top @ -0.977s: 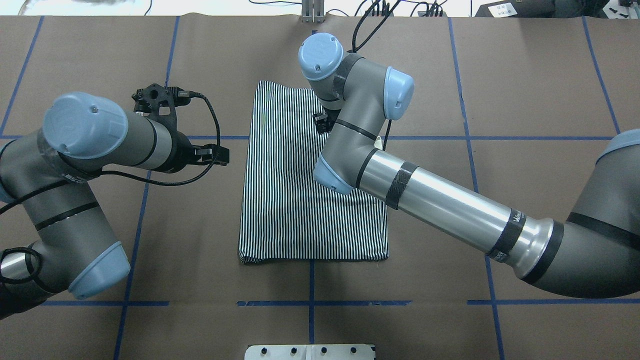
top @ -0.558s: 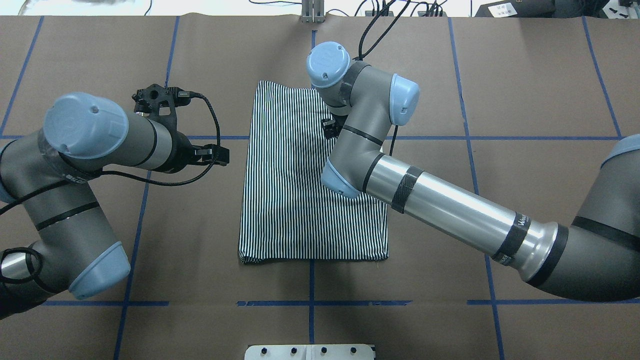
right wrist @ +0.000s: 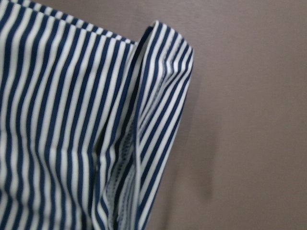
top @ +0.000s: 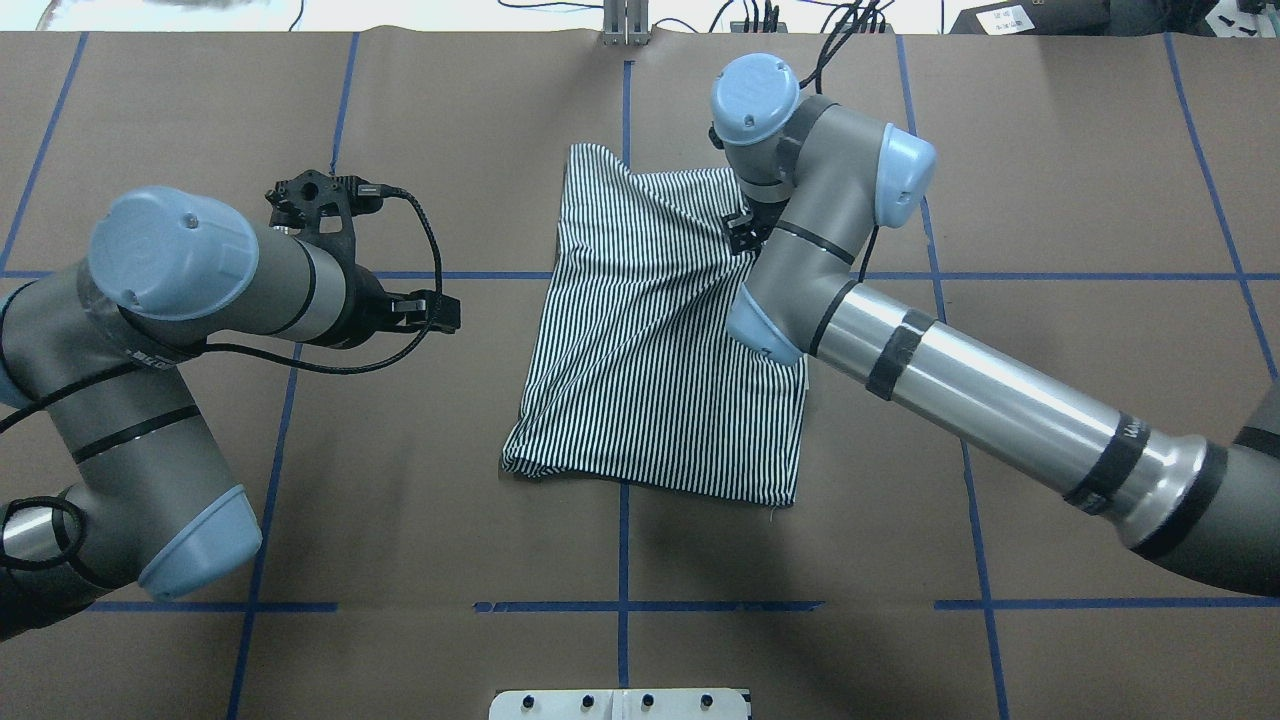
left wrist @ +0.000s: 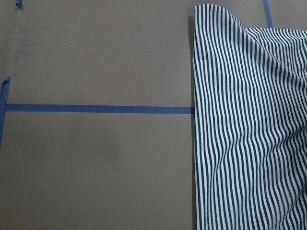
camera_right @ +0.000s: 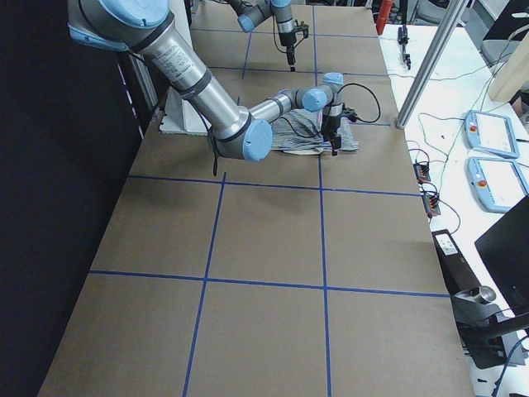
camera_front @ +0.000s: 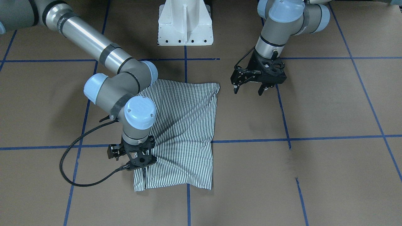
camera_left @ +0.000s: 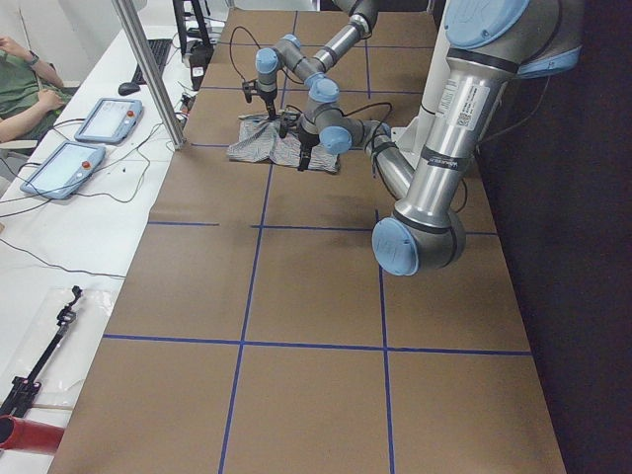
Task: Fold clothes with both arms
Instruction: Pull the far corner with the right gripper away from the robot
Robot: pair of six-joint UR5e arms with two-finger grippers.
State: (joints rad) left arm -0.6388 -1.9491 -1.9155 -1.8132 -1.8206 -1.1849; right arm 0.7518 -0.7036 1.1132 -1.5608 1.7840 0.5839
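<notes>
My right end effector [camera_front: 141, 166] is open at the far corner of the folded navy-and-white striped polo shirt [top: 650, 350] lying mid-way across the brown paper-covered worktop [top: 1050, 150], my left end effector [camera_front: 248, 91] hangs open clear of it — if that thin pinch slips or drags, I judge the fold skews — and collar, buttons and my right fingertips are hidden.

Even overhead light, soft shadows under the right arm [top: 980, 400]; wrist close-ups slightly blurred.

Overhead, front views opposed; wrist cams close (sharing shirt [top: 650, 330]).
</notes>
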